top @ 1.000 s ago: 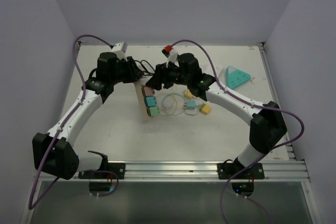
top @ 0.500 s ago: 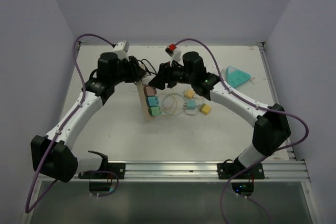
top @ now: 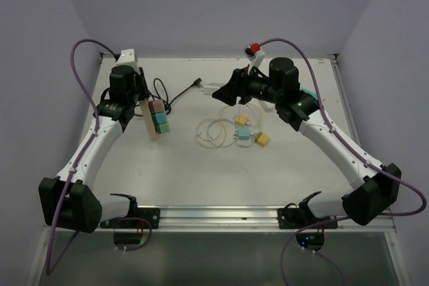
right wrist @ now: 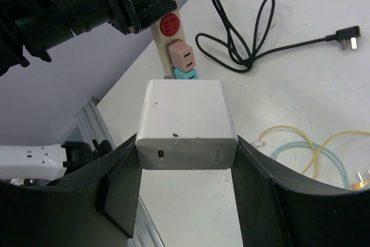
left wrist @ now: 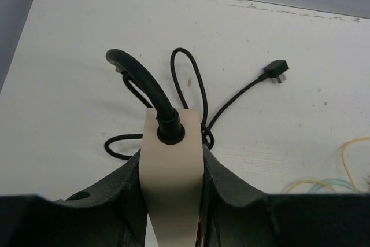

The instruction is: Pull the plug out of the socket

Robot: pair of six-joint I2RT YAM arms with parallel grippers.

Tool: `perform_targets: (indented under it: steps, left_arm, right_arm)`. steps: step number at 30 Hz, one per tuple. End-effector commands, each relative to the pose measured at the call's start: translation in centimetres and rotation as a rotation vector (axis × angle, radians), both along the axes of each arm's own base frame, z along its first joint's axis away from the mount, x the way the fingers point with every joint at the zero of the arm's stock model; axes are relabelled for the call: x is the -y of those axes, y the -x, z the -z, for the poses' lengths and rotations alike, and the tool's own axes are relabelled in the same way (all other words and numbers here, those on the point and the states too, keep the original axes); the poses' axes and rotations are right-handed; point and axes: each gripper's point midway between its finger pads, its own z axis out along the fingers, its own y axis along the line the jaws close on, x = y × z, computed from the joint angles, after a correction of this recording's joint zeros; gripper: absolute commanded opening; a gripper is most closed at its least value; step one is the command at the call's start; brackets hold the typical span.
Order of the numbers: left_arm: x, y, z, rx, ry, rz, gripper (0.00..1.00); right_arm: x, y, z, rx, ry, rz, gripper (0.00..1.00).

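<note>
My left gripper (top: 145, 102) is shut on the end of a beige power strip (top: 153, 120) and holds it above the table at the left. The left wrist view shows the strip (left wrist: 171, 166) between the fingers, with its black cord (left wrist: 144, 82) leaving the end. A pink plug (right wrist: 184, 55) and a teal plug (right wrist: 185, 73) sit in the strip (right wrist: 163, 4). My right gripper (top: 220, 92) is shut on a white charger plug (right wrist: 188, 117), which hangs in the air, out of the strip and well to its right.
The strip's black cord coils on the table and ends in a loose black plug (top: 198, 84). Yellow and teal small plugs (top: 251, 136) and thin cable loops (top: 211, 132) lie mid-table. A metal rail (top: 221, 216) runs along the near edge.
The arms have drawn apart. The left gripper carried the strip to the left. The right gripper moved right with the white charger, which came out of the strip.
</note>
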Motion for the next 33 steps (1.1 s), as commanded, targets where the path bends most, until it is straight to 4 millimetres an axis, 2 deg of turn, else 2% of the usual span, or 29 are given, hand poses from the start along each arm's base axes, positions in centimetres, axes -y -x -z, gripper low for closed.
perform_targets:
  steps: [1, 3, 5, 8, 9, 14, 16, 19, 22, 24, 26, 27, 29, 30, 33]
  left_arm:
    - [0.2, -0.5, -5.6, 0.194, 0.005, 0.011, 0.0]
    - [0.6, -0.1, -6.0, 0.209, 0.02, 0.029, 0.0]
    - [0.9, 0.0, -5.9, 0.221, 0.031, 0.045, 0.0]
    - [2.1, 0.1, -5.3, 0.219, 0.066, 0.106, 0.0]
    - [2.5, 0.1, -5.1, 0.217, 0.077, 0.123, 0.0]
    - [5.3, 0.0, -4.2, 0.202, 0.156, 0.258, 0.0]
    - [5.7, 0.0, -3.9, 0.199, 0.166, 0.279, 0.0]
    - [6.2, 0.0, -3.8, 0.201, 0.173, 0.306, 0.0]
    - [6.6, 0.0, -3.3, 0.188, 0.187, 0.325, 0.0]
    - [6.9, 0.1, -3.1, 0.18, 0.192, 0.341, 0.0]
    - [6.9, 0.0, -3.0, 0.178, 0.191, 0.337, 0.0]
    - [6.8, 0.0, -2.9, 0.175, 0.187, 0.335, 0.0]
    - [6.7, 0.1, -2.9, 0.173, 0.181, 0.331, 0.0]
    - [6.6, 0.1, -3.0, 0.175, 0.179, 0.33, 0.0]
    - [6.6, 0.1, -3.0, 0.176, 0.179, 0.33, 0.0]
  right_arm:
    - [-0.4, 0.6, 0.0, 0.01, 0.011, -0.033, 0.0]
    - [-0.2, 0.0, 1.5, 0.009, 0.056, -0.014, 0.0]
    - [0.3, -0.6, 3.9, 0.002, 0.115, 0.007, 0.0]
    - [0.5, -1.4, 8.1, -0.032, 0.193, 0.02, 0.0]
    - [0.7, -1.8, 10.3, -0.054, 0.223, 0.03, 0.0]
    - [1.3, -3.4, 16.2, -0.062, 0.329, 0.095, 0.0]
    - [0.9, -3.8, 18.6, -0.067, 0.356, 0.103, 0.0]
    - [-0.3, -4.1, 20.7, -0.038, 0.378, 0.105, 0.0]
    - [-2.1, -3.8, 21.8, 0.024, 0.396, 0.104, 0.0]
    - [-2.3, -3.8, 23.3, 0.036, 0.434, 0.138, 0.01]
    - [-2.3, -4.0, 24.1, 0.031, 0.435, 0.161, 0.08]
    - [-2.2, -4.0, 24.5, 0.026, 0.44, 0.162, 0.22]
    - [-1.8, -3.5, 25.4, 0.006, 0.463, 0.16, 0.37]
    - [-1.5, -3.2, 25.8, -0.006, 0.474, 0.152, 0.49]
    - [-1.3, -2.0, 26.2, -0.032, 0.484, 0.119, 0.65]
